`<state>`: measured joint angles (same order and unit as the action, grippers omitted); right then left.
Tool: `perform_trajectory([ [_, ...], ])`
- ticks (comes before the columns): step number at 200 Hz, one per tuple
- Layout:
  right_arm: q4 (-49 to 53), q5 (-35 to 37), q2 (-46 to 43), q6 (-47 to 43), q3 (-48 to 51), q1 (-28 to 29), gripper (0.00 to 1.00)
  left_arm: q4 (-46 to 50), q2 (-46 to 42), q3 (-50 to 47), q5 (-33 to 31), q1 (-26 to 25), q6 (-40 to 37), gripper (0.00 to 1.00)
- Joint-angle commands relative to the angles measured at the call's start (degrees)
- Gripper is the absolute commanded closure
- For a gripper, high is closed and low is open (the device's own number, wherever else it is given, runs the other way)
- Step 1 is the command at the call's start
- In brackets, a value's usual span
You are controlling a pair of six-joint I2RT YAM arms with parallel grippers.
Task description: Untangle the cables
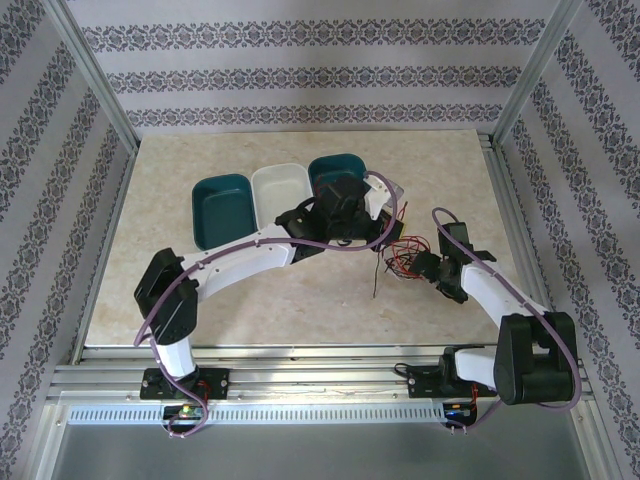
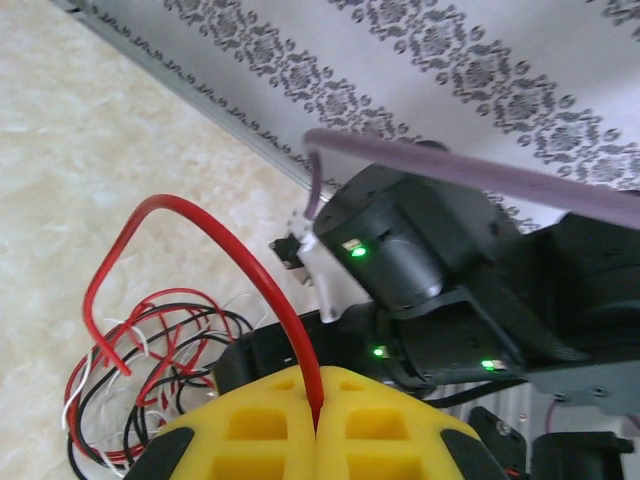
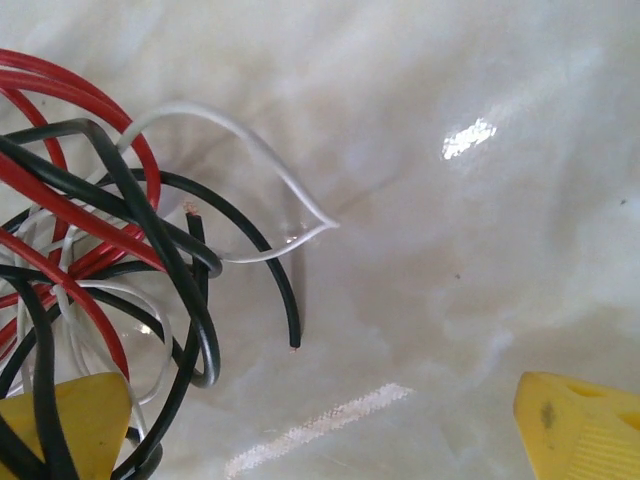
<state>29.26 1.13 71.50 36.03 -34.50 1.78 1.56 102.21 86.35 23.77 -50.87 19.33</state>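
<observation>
On table: light, springy cables (image 1: 404, 262), tangled.
Left gripper (image 2: 318, 410): clamped on red cable (image 2: 200, 215).
Right gripper (image 3: 320, 430): held wide apart.
Hold: free ends judged best.

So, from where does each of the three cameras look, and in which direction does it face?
Top external: above and behind the bases, facing down on the table; left arm and right arm show.
Left wrist: on the left arm, looking past the left gripper, shut on a red cable, toward the right arm and the wall.
Right wrist: facing down at the table; the right gripper has its yellow fingers open at the lower corners.
Shared: all three see the cables.
</observation>
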Motion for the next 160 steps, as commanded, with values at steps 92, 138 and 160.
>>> perform_trajectory([
  [92, -0.8, 3.6, 3.9, 0.8, -1.5, 0.8, 0.02, -2.8, -13.2, -2.9, -0.1, 4.4, -5.9, 0.96],
  [138, -0.8, 3.2, 3.8, 0.9, -1.9, 0.8, 0.02, -2.0, -16.0, -4.7, -4.5, 7.3, -7.3, 0.97],
  [160, -0.9, 3.1, 3.3, 0.8, -1.8, 0.7, 0.02, -2.0, -16.4, -5.4, -6.1, 8.8, -7.4, 0.98],
])
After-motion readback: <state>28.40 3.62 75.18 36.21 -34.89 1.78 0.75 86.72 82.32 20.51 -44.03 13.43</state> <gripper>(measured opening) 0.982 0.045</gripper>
